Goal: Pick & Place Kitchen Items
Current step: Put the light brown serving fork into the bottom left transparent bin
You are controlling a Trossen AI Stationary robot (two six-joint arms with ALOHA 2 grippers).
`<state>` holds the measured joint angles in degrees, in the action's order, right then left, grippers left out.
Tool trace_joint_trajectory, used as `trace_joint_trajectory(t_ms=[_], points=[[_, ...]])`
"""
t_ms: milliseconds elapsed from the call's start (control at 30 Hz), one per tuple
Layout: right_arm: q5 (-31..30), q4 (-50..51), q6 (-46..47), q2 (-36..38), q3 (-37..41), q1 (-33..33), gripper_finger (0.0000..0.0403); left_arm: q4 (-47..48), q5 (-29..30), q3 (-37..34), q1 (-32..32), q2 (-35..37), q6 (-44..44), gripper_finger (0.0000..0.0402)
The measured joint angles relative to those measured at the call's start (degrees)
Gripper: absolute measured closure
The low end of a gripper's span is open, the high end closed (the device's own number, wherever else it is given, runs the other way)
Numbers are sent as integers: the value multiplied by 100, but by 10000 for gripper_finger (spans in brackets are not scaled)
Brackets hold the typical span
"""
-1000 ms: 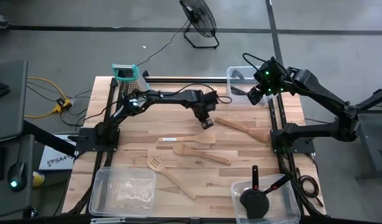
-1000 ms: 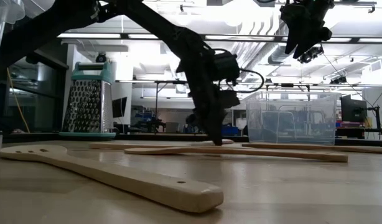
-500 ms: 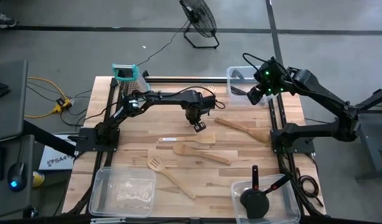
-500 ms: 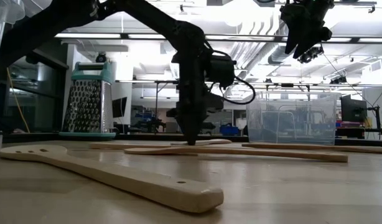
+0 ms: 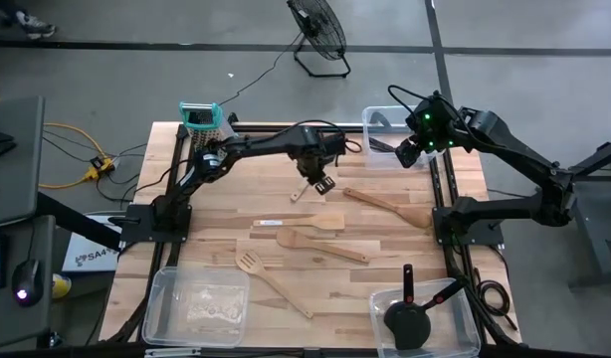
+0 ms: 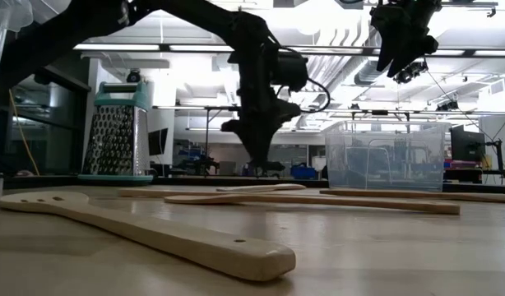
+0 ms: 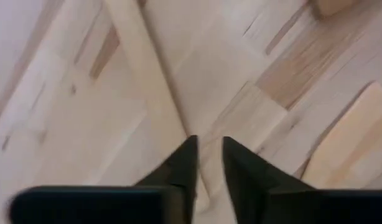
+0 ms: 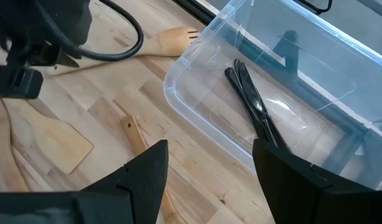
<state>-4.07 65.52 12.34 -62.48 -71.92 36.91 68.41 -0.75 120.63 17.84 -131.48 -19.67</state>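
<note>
Left tool (image 5: 323, 183) hangs just above the tabletop (image 5: 216, 214), directly over a pale wooden utensil (image 5: 298, 192) whose handle runs beneath its fingers (image 7: 178, 168) in the wrist view. The gap between those fingers is slim, with bare wood showing through it, so the tool is narrowly parted and appears to grip nothing.

That handle looks light, rigid and smooth. It won't bend or crush, but it lies flat on the boards, so I'd judge the fingertips must straddle it across its width and go right down to the tabletop. A grip near mid-handle should keep it from swinging.

More wooden pieces wait nearby: a spatula (image 5: 389, 206) to the right, and a spoon (image 5: 320, 245) and a slotted turner (image 5: 271, 280) towards the front.

Right tool (image 8: 209, 180) waits over the near wall of the clear bin (image 8: 197, 118) at the far right corner. Its fingers are spread wide and empty, with thin black tools (image 8: 253, 106) already lying inside.
</note>
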Motion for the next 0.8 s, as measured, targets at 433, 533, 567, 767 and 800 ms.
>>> trace_joint_trajectory(t_ms=[433,533,567,767,800], points=[[2,2,-59,0,0,0,177,70,219,-599,133,4,-468,157],[4,2,-59,0,-1,0,177,-11,146,-782,133,7,-521,156],[6,2,-59,0,-1,0,177,11,94,-840,133,7,-535,156],[6,4,-59,0,-1,0,177,-208,-219,-1140,127,7,-613,155],[4,4,-59,0,0,0,177,-281,-219,-1194,127,7,-616,155]])
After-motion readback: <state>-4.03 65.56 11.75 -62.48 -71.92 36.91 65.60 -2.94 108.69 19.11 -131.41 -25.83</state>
